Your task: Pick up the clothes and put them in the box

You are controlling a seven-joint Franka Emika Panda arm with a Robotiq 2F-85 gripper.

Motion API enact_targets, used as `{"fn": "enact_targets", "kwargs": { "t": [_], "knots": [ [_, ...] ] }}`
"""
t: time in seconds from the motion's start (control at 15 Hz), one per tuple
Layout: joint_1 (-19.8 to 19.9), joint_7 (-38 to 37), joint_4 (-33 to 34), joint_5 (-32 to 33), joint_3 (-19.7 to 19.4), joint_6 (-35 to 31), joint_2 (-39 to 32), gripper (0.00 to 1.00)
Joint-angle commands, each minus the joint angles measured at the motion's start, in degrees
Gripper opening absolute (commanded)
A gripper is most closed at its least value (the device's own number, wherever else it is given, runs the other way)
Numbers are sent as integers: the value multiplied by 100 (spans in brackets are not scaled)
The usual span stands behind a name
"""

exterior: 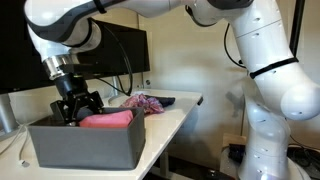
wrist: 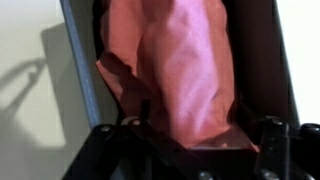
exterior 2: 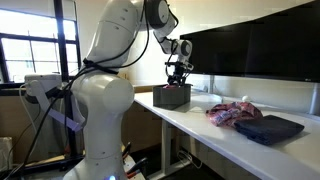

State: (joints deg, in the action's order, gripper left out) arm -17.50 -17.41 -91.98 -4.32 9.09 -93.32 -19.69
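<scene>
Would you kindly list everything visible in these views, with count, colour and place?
box: one, dark grey, at one end of the desk
plain garment: one, pink-red, lying in the box
patterned garment: one, pink, white and purple, on the desk
flat object: one, black, beside the patterned garment
screens: count unclear, dark, behind the desk
desk: one, white
arm: one, white
gripper: one, black, open, with its fingers inside the box

Your arm (exterior: 268, 55) bends forward and the wrist (exterior: 62, 68) points down at a slight tilt. Your gripper (exterior: 77, 106) hangs with jaws wide apart.
</scene>
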Motion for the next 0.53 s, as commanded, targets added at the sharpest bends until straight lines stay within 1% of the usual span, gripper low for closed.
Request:
{"fn": "enact_targets", "kwargs": {
  "t": [0.0,0.47],
  "knots": [
    [-19,-57,-24,217,28,-159,264,100],
    [1,-72,-34,322,77,-175,659,100]
  ]
}}
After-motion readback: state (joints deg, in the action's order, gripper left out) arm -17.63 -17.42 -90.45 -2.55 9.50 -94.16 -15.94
